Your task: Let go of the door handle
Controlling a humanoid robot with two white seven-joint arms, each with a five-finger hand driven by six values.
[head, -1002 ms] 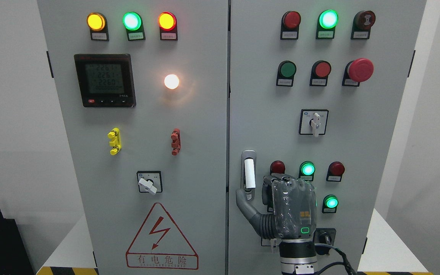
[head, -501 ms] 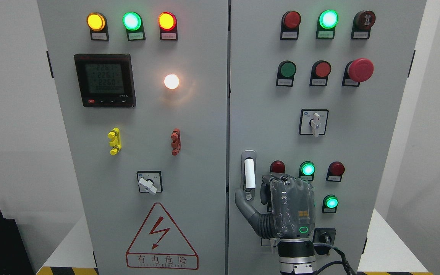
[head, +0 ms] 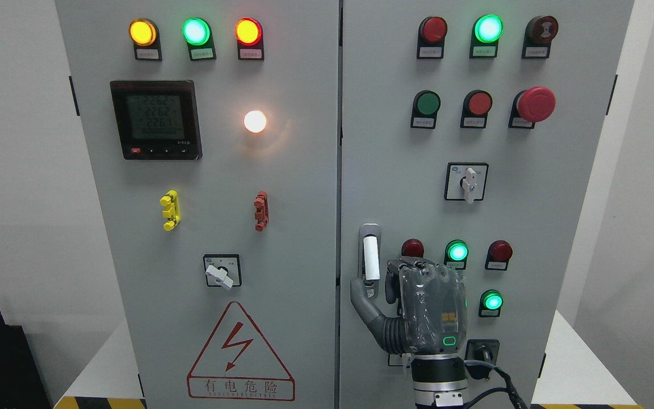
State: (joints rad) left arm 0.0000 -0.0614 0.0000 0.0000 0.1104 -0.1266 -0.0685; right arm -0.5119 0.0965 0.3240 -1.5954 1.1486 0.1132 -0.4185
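cabinet (head: pixel 304 187) (grey, two doors) — stands on | white platform (head: pixel 577 369)

The door handle (head: pixel 370 258) was seen as a white upright lever set in a grey oval recess, mounted at the left edge of the right cabinet door (head: pixel 395 170), at about six o'clock.

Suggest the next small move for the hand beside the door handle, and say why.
Probably draw the right hand straight back from the grey cabinet door. Its thumb sits just under the white lever door handle and its fingers stand right of it, none wrapped around it, so the handle looks free already.
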